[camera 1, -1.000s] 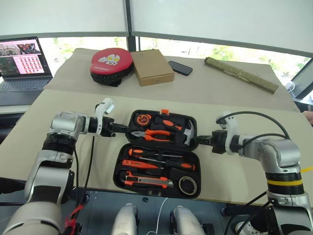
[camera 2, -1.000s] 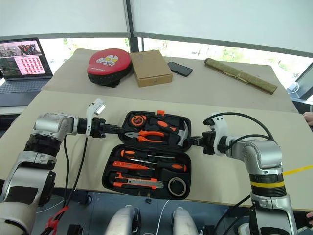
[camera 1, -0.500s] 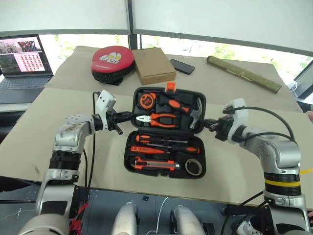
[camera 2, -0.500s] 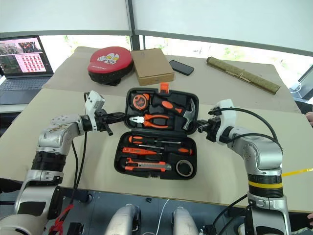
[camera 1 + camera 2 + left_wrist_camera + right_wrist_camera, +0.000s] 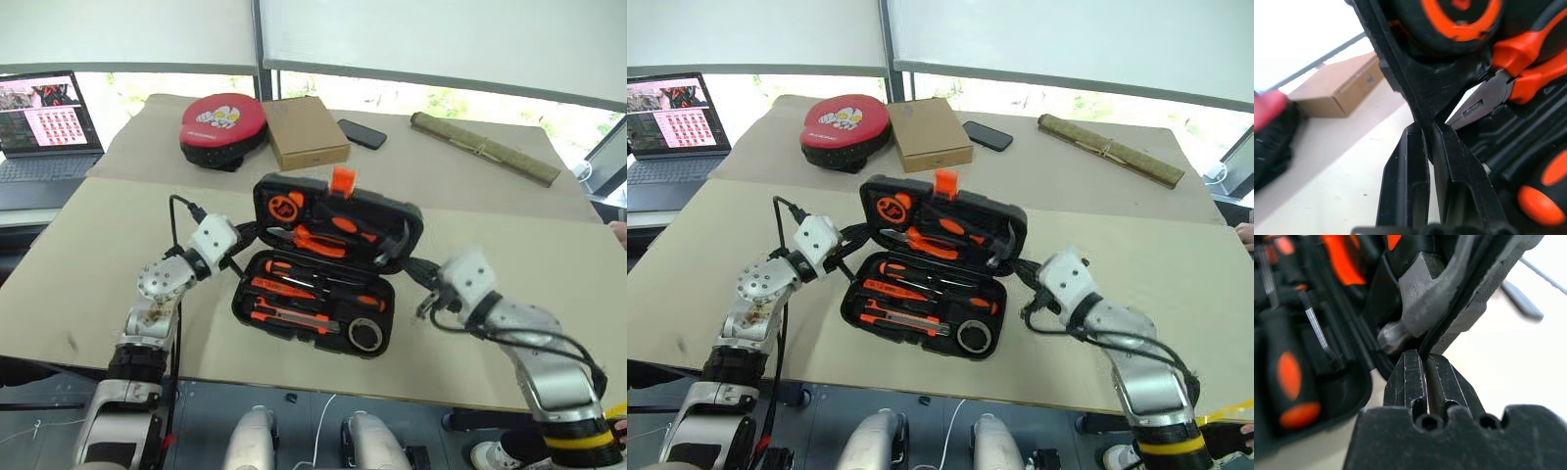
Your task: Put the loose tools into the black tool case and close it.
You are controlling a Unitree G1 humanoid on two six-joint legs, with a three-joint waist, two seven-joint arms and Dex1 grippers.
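The black tool case (image 5: 257,311) lies open near the table's front edge, its lid (image 5: 345,221) tilted up and leaning over the base. Two screwdrivers (image 5: 294,269), the slim tester (image 5: 338,297), the utility knife (image 5: 284,315) and the tape roll (image 5: 365,335) lie in the base's slots. My left gripper (image 5: 247,235) is shut, its tips against the lid's left rim (image 5: 1405,83). At the lid's right rim my right gripper (image 5: 411,266) is shut too, touching beside the hammer head (image 5: 1420,298). The orange latch (image 5: 342,180) stands on the lid's upper edge.
Pliers (image 5: 313,238), a tape measure (image 5: 287,207) and a hammer (image 5: 392,245) sit in the lid. Behind the case lie a red-and-black round pad (image 5: 222,122), a cardboard box (image 5: 306,132), a phone (image 5: 362,134) and a bamboo roll (image 5: 483,147). A laptop (image 5: 44,117) stands far left.
The lid has swung up from lying flat to standing tilted over the base. Both grippers have rolled and followed its side edges, still shut.
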